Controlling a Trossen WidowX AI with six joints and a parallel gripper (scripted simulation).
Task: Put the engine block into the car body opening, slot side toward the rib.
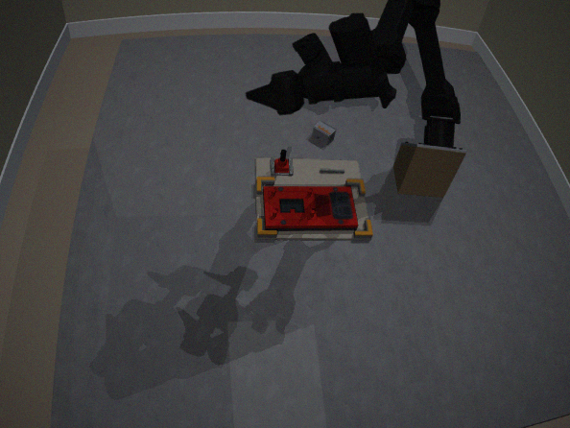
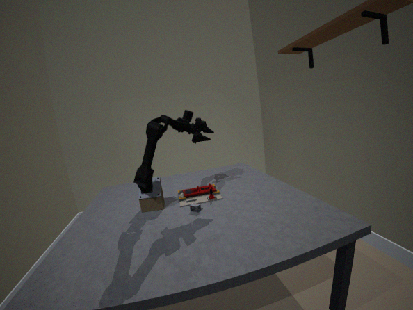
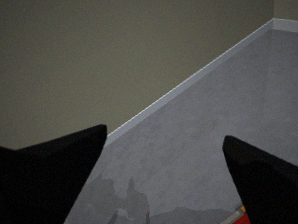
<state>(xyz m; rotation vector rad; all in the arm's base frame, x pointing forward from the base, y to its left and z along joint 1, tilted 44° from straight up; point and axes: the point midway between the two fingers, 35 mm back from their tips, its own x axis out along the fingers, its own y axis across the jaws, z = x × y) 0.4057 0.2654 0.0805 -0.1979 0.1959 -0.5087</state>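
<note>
The engine block [image 1: 321, 133] [image 2: 195, 208], a small grey cube with an orange top, lies on the table behind the beige baseplate [image 1: 312, 168] [image 2: 199, 201]. The red car body [image 1: 312, 218] [image 2: 195, 190] sits on the baseplate between orange corner brackets, and its dark opening [image 1: 293, 205] is empty. My gripper [image 1: 261, 96] [image 2: 205, 135] [image 3: 164, 136] is open and empty. It hangs high above the table, behind and to the left of the block. In the wrist view only a red corner of the car body [image 3: 241, 218] shows at the bottom edge.
A small red stand with a black lever [image 1: 282, 163] and a thin grey bar [image 1: 331, 171] sit on the baseplate behind the car body. The arm's base stands on a brown box [image 1: 429, 170] [image 2: 151, 201] to the right. A wall shelf [image 2: 341, 26] hangs high up.
</note>
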